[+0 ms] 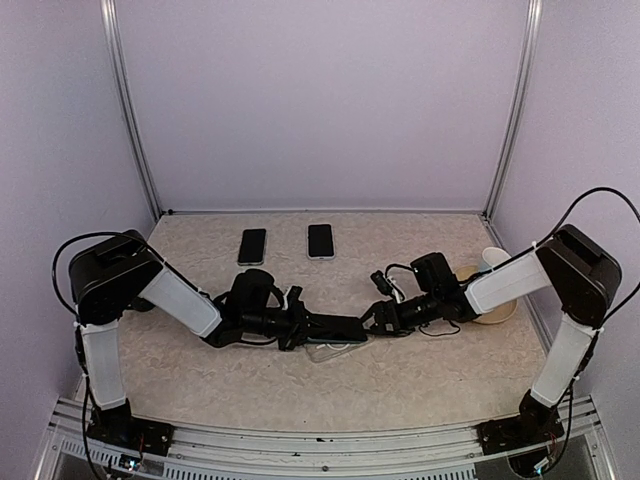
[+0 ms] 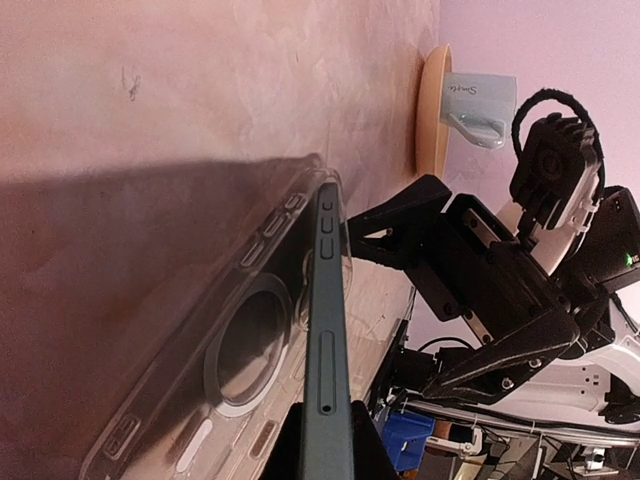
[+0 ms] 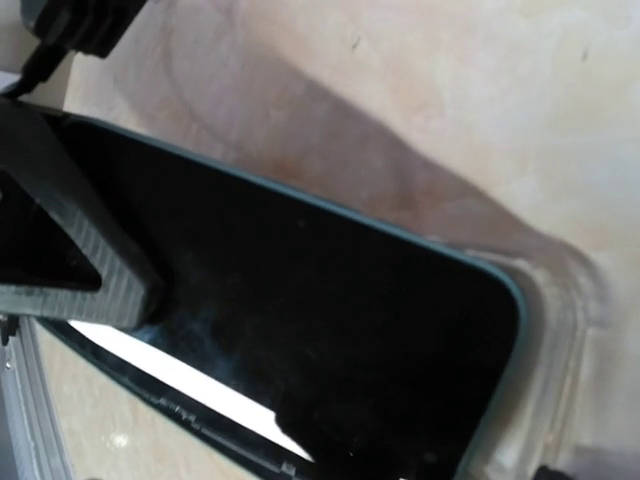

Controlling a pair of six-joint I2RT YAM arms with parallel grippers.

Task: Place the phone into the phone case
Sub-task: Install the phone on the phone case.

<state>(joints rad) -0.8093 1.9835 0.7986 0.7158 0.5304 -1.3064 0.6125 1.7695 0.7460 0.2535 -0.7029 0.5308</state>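
Dark phone [image 1: 338,328] at middle of desk [image 1: 420,380], near end clamped in left tool [image 1: 303,329]; far corner looks tucked into clear phone case [image 1: 322,351] lying flat beneath, rest tilted above it. Right tool [image 1: 373,320] at phone's far end, jaws spread wide, holding nothing, one finger [image 3: 75,250] over screen. Step in hand: seating phone. Next move likely needs near end lowered and edges pressed until case lips wrap round. Spare phones [image 1: 252,246] at back, mug [image 1: 492,262] far right

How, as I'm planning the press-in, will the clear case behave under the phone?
Probably light and apt to slide: the case is thin clear plastic on a smooth table. Its rim likely flexes as the phone enters. Lying flat, it should not tip.
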